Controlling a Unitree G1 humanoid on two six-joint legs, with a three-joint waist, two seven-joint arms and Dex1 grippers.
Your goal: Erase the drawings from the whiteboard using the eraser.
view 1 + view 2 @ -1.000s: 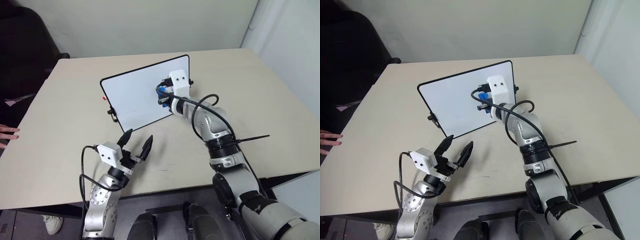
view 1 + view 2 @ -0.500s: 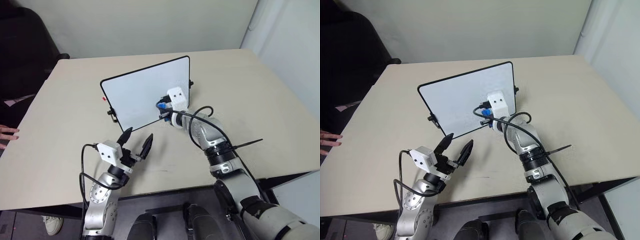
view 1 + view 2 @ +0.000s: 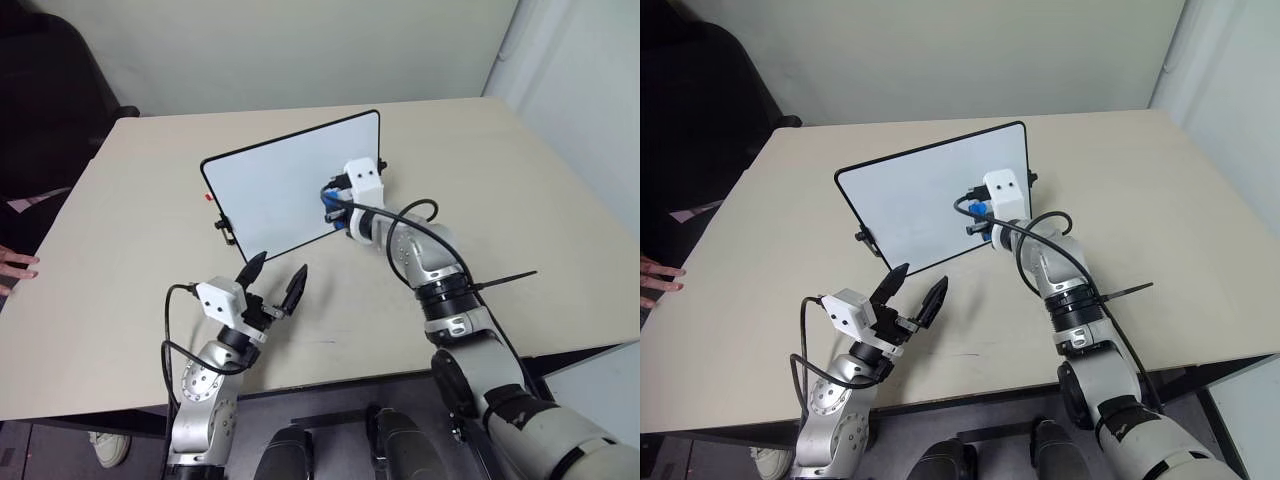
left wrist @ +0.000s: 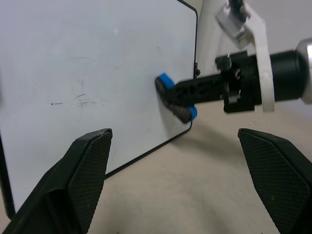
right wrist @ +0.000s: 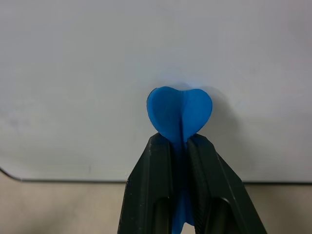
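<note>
The whiteboard (image 3: pixel 285 195) is standing tilted on its small black feet in the upper middle of the left eye view, on the beige tabletop (image 3: pixel 520 180). It is a white rectangle with a thin black frame and rounded corners. Its surface is looking almost clean; in the left wrist view only faint grey marks (image 4: pixel 80 100) are showing in the middle-left of the board, and I cannot tell if blue drawings are remaining.

The eraser (image 5: pixel 179 113) is a small bright blue block with a darker underside. The right end effector (image 3: pixel 333 203) is holding it tight between its two black fingers (image 5: pixel 151 195), and the soft block is bulging out past the fingertips into a heart-like shape. In the left wrist view the eraser (image 4: pixel 174 95) is pressing against the board near its right edge, close to the lower right corner.

The left end effector (image 3: pixel 275 282) is hovering over the tabletop in the lower left of the left eye view, in front of the board and close to its lower left corner, with its jaws standing wide and nothing between them.

A small red thing (image 3: pixel 207 196) is showing just beside the left edge of the board. A person's hand (image 3: pixel 14 268) is resting at the far left edge of the frame. A black cable tie (image 3: pixel 505 277) is sticking out from the right arm. Nothing is standing between the eraser and the board.
</note>
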